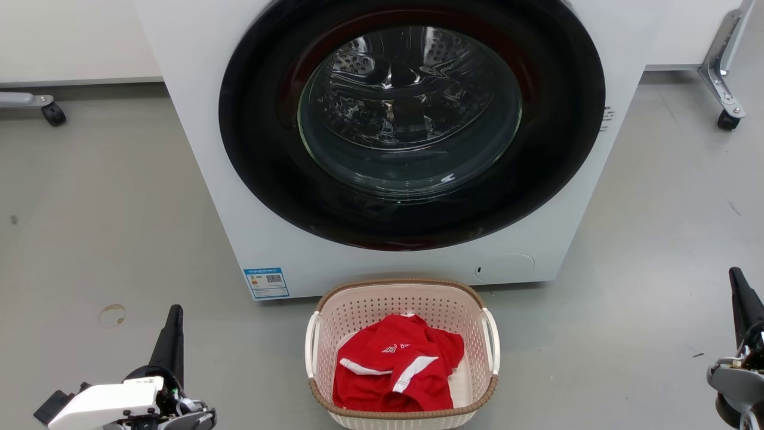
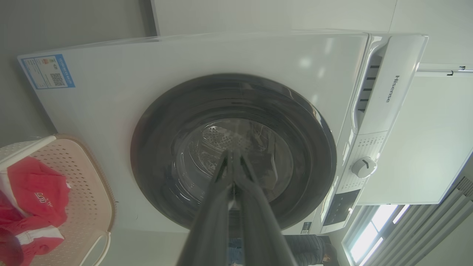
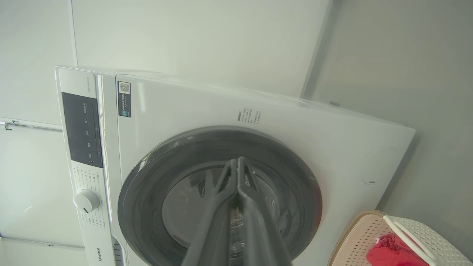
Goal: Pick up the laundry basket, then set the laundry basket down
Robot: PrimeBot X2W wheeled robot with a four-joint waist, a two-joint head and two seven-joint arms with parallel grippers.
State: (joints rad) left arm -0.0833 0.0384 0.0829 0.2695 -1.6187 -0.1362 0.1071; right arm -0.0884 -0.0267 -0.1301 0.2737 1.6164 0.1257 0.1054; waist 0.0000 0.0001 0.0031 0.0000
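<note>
Your laundry basket [image 1: 406, 306] sits on the floor [image 1: 89, 209], right by the washing machine [image 1: 203, 179], with a red shirt [image 1: 394, 364] inside. Your left pincer [image 1: 174, 313] and right pincer [image 1: 736, 280] are squeezed tight, holding nothing.

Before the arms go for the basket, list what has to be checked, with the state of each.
1. Laundry basket upright on the floor, in front of the washing machine: ok.
2. Left handle and right handle uncovered: ok.
3. Red garment inside the rim, nothing hanging over: ok.
4. Left gripper open to take a handle: not ok, fingers shut.
5. Right gripper open to take a handle: not ok, fingers shut.
6. Gap between the basket's far rim and the washing machine: cannot tell.
</note>
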